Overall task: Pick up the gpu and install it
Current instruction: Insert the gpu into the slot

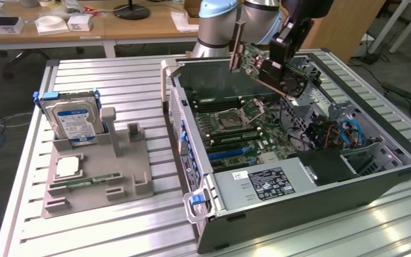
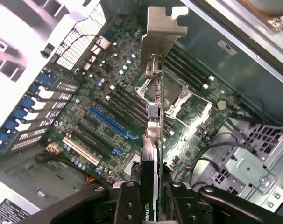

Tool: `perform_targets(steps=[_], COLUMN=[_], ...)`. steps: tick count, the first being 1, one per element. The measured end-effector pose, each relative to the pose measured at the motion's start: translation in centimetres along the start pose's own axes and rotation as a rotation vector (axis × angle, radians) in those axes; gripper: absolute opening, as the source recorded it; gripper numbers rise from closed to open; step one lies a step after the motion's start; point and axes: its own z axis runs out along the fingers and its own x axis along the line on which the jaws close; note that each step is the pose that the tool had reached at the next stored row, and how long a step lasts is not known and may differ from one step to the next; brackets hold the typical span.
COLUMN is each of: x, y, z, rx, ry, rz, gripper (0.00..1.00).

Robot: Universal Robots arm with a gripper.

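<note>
Closest to your wrist camera, the black metal gripper [image 2: 151,198] has its two fingers [image 2: 129,203] closed narrowly on the near edge of the gpu [image 2: 153,126], a thin dark circuit card with a silver metal bracket at its far end. You see the card edge-on there, running away from the pincer over the green motherboard [image 2: 104,102]. The long blue expansion slot [image 2: 111,122] lies just to one side of its line and the square silver processor socket [image 2: 181,100] to the other. In the exterior view, your pale blue and grey arm [image 1: 220,19] reaches from the far side of the table and bends over the open black computer case [image 1: 377,176]. The card hangs slanted in the air above the board, bracket end higher and toward the exterior view's left, seated in no slot. A grey power supply box [image 1: 263,184] with a printed label sits at the case's near end. Well apart, on the exterior view's left, a grey moulded parts tray [image 1: 130,184] rests on the slatted aluminium table [image 1: 105,75]. It holds an upright blue-labelled hard drive [image 1: 75,120], a flat square processor chip [image 1: 68,167] and a narrow green memory stick [image 1: 84,182].
</note>
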Motion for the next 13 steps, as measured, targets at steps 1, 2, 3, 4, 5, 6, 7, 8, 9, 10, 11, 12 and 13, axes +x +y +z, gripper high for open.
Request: perform_targets(steps=[1, 2, 3, 4, 5, 6, 7, 8, 9, 10, 11, 12, 13], x=[0.00, 0.01, 0.01, 0.01, 0.02, 0.02, 0.02, 0.02, 0.02, 0.03, 0.03, 0.03, 0.03], y=[0.00, -0.01, -0.01, -0.02, -0.02, -0.02, -0.03, -0.03, -0.03, -0.04, -0.04, -0.04, -0.04], z=[0.00, 0.01, 0.01, 0.01, 0.02, 0.02, 0.03, 0.04, 0.04, 0.05, 0.05, 0.06, 0.06], rx=[-0.0002, -0.0004, -0.0005, -0.0007, -0.0010, -0.0011, -0.0013, -0.0016, -0.0017, -0.0019, -0.0021, -0.0023, -0.0025], ry=[0.0003, 0.0006, 0.0009, 0.0012, 0.0014, 0.0017, 0.0021, 0.0023, 0.0026, 0.0029, 0.0033, 0.0036, 0.0039], rz=[-0.013, -0.025, -0.038, -0.050, -0.064, -0.076, -0.089, -0.102, -0.114, -0.127, -0.140, -0.154, -0.166], gripper=[0.27, 0.27, 0.27, 0.27, 0.27, 0.27, 0.27, 0.27, 0.27, 0.27, 0.27, 0.27, 0.27])
